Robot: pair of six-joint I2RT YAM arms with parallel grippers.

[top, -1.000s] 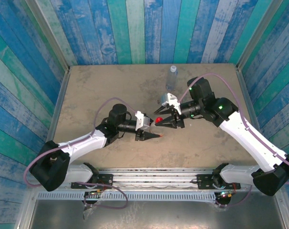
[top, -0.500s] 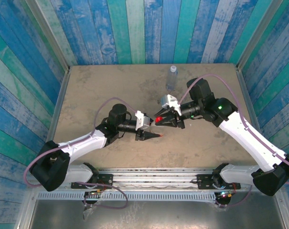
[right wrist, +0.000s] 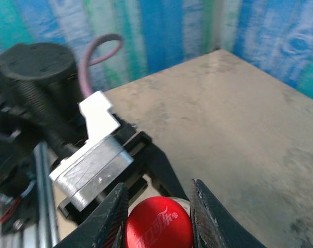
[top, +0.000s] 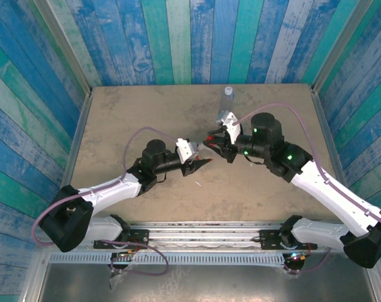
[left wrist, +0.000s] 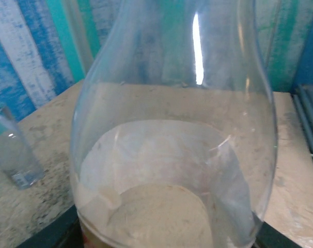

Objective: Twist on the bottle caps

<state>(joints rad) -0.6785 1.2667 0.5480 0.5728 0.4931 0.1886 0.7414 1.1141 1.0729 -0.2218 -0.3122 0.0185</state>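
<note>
Blue and teal plank walls (top: pixel 178 38) ring a tan table (top: pixel 127 113) where, just on the near side of the upright plain bottle (top: pixel 227 100), both arms stretch inward tip to tip, the right gripper (top: pixel 214 142) clamped on a red cap (right wrist: pixel 157 227) (white script, unreadable) and the left gripper (top: pixel 203 163) clenched on a clear bottle (left wrist: pixel 172 155).

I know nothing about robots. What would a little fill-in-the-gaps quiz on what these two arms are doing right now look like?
1. The right gripper is shut on a ____ bottle cap.
2. The left gripper is shut on one of the ____ bottles, the clear bottle.
3. The other, a plain bottle, stands upright on the ____, apart from both grippers.

Missing words: red; two; table.
</note>
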